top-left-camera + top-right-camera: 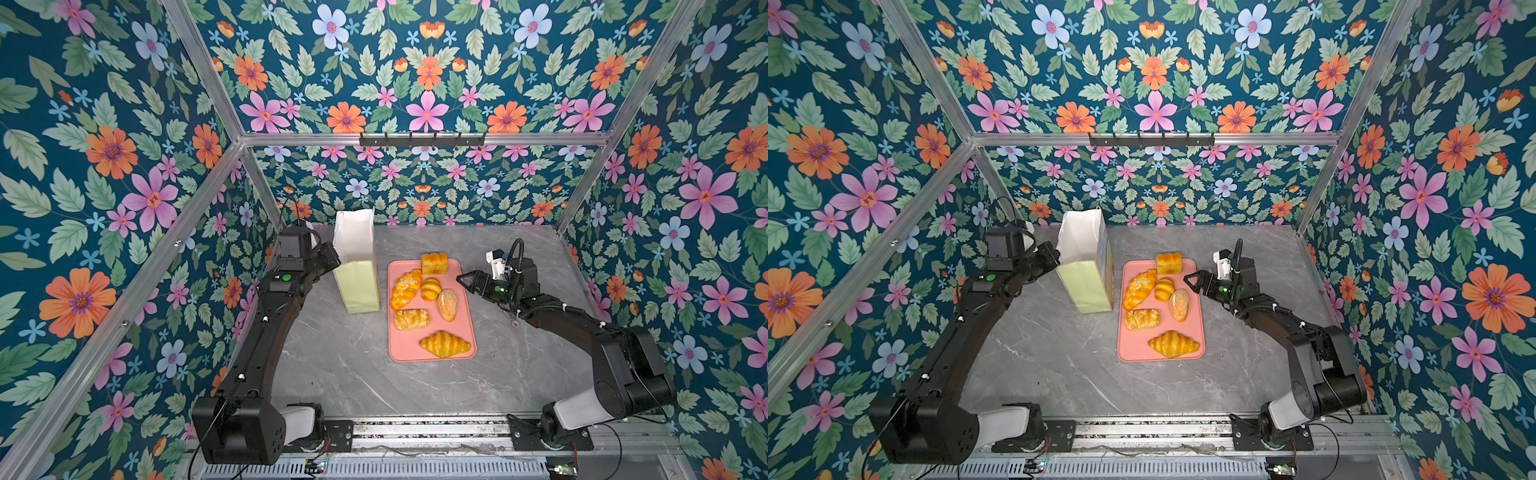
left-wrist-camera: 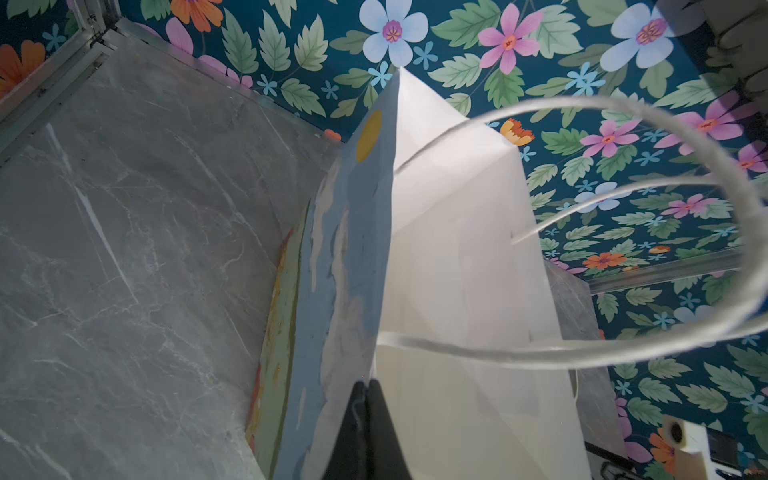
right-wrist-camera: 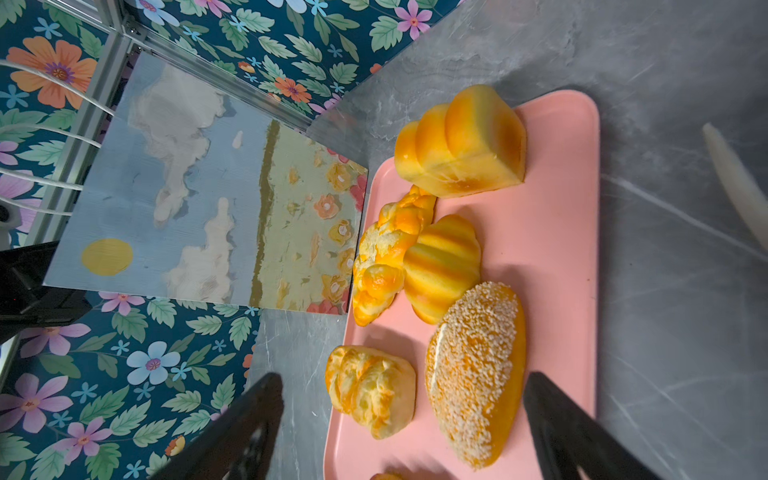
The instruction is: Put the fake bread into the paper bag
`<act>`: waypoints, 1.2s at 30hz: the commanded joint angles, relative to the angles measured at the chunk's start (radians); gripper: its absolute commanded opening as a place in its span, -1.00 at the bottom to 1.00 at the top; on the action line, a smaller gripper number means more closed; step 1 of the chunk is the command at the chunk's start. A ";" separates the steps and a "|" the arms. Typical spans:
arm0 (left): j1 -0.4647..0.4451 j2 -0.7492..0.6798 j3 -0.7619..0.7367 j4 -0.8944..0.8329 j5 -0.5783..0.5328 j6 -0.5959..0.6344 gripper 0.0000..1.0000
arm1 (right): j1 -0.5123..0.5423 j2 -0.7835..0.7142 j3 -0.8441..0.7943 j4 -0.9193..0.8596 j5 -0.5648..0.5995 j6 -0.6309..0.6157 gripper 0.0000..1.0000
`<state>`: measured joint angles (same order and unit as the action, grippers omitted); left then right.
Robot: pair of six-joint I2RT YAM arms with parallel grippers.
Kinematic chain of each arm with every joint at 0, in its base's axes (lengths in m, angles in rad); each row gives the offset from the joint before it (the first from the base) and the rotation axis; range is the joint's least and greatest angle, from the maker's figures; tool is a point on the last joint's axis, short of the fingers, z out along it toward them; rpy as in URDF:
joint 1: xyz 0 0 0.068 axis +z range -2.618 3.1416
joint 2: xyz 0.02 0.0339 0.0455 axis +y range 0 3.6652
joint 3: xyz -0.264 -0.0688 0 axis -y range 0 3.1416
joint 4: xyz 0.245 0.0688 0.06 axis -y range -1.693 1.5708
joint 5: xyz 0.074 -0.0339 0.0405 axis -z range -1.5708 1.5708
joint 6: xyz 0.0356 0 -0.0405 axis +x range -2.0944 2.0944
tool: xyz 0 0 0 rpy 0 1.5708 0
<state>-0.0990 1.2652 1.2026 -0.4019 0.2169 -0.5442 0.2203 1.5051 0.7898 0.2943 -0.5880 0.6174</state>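
Note:
The paper bag (image 1: 357, 286) (image 1: 1086, 286) stands upright at the back left of the table, its white inside showing. My left gripper (image 1: 334, 255) (image 2: 368, 384) is shut on the bag's near rim, and a white cord handle (image 2: 623, 349) loops in front of the camera. Several pieces of fake bread lie on the pink tray (image 1: 465, 320) right of the bag: square loaf (image 1: 434, 263), braided loaf (image 1: 405, 289), round roll (image 1: 431, 288), seeded bun (image 1: 447, 304) (image 3: 478, 374), flaky pastry (image 1: 411, 319) (image 3: 372, 390), croissant (image 1: 444, 344). My right gripper (image 1: 461, 279) (image 3: 403, 380) hovers open over the tray's right edge, holding nothing.
The tray touches or nearly touches the bag's painted side (image 3: 208, 199). Floral walls and aluminium posts (image 1: 257, 183) close in the grey marble table (image 1: 332, 365). A black hook rail (image 1: 422, 139) hangs on the back wall.

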 commanded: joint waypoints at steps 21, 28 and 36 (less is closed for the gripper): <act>0.002 -0.032 0.092 -0.047 -0.045 0.105 0.19 | 0.001 -0.145 0.062 -0.326 0.199 -0.128 0.83; 0.002 -0.127 0.084 -0.049 -0.098 0.178 0.36 | 0.001 -0.261 0.076 -0.503 0.336 -0.162 0.83; 0.002 -0.243 -0.080 0.099 -0.106 0.232 0.55 | 0.001 -0.363 0.095 -0.692 0.549 -0.229 0.91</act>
<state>-0.0978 1.0382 1.1553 -0.3798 0.1265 -0.3561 0.2203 1.1629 0.8940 -0.3073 -0.1493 0.4484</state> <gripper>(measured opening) 0.767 0.943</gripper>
